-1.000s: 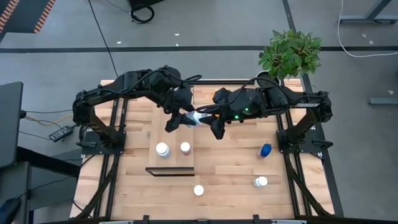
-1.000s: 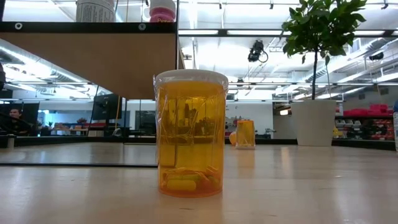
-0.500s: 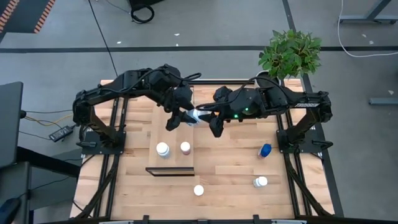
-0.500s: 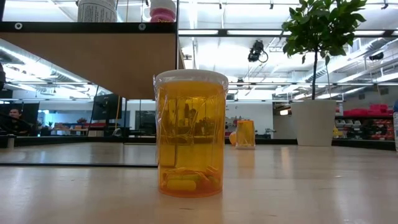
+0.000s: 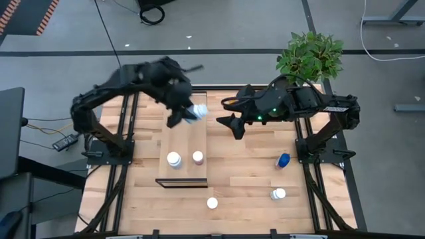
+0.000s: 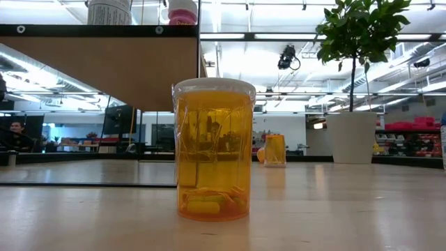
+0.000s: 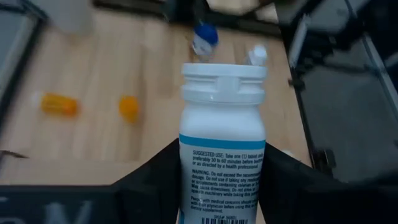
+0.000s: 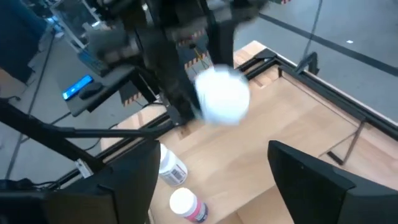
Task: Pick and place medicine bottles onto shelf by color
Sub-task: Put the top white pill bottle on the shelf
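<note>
Wooden table; left hand grips white bottle, right hand open.

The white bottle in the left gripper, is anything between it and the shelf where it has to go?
Nothing visible. The left gripper holds the white bottle above the far end of the shelf, which looks bare there. Two bottles stand near the other end. The right gripper is open, off to the side.

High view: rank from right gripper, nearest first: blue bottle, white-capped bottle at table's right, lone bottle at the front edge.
From the right gripper, open at table centre:
1. Blue bottle, standing on the right side of the table.
2. Lone bottle at the front edge, and white-capped bottle front right: too close to call.
</note>
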Tool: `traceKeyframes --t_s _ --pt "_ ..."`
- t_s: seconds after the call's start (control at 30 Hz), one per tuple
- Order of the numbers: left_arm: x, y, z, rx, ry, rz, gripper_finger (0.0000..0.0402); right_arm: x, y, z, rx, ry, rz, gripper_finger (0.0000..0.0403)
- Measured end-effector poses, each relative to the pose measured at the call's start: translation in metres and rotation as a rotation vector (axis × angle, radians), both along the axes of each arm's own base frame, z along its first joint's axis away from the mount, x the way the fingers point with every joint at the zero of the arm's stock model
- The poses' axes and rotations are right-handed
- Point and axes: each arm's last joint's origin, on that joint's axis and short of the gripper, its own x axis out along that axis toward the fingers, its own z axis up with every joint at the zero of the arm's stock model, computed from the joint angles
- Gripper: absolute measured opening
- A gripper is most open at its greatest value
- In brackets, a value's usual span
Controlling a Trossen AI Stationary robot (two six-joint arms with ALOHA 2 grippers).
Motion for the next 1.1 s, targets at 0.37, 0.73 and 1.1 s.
traceKeyframes --t_s 0.37,0.73,1.1 --pt "-0.067 0.006 0.021 0.069 -0.351 0.186 0.0156 -0.006 -0.003 0.001 -0.044 0.02 -0.054 0.0305" --pt "-0.12 -0.019 -0.061 0.033 -0.686 0.308 0.0155 -0.008 -0.004 -0.003 -0.04 0.06 -0.077 0.0305" --pt "-0.133 -0.032 -0.147 0.069 -0.701 0.339 0.0154 -0.009 -0.004 -0.004 0.001 0.053 -0.129 0.0305"
